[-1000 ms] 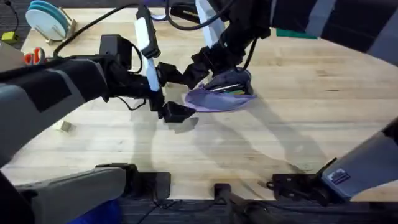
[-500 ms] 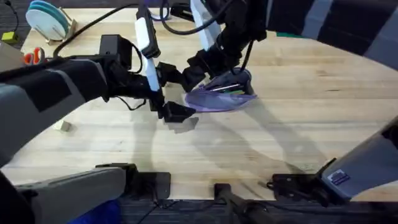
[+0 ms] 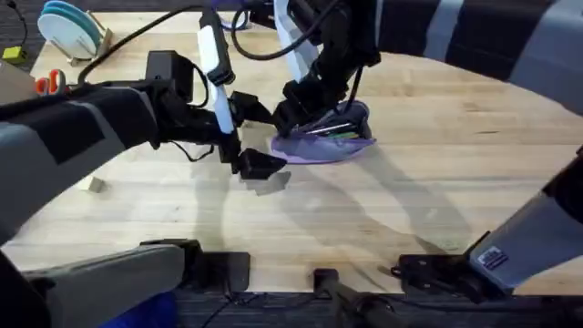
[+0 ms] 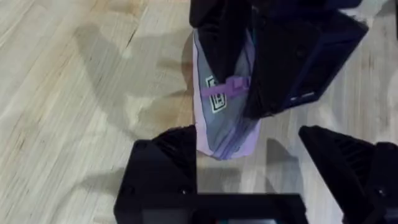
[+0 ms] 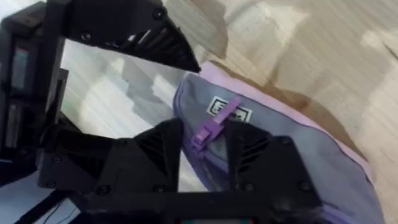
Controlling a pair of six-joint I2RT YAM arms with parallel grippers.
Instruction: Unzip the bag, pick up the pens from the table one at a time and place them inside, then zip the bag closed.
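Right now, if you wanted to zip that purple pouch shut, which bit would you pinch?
The small purple zipper tab sticking up from the end of the bag. It is thin and flat, so I would pinch its flat sides from above, as the right gripper seems poised to, with the left gripper open at that end.

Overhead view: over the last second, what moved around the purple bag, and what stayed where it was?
The right arm swung a little toward the left arm, carrying the right gripper along the bag toward its end near the left gripper; the purple zipper pull sits between its fingers. The left gripper stayed open beside that end, and the bag stayed put on the table.
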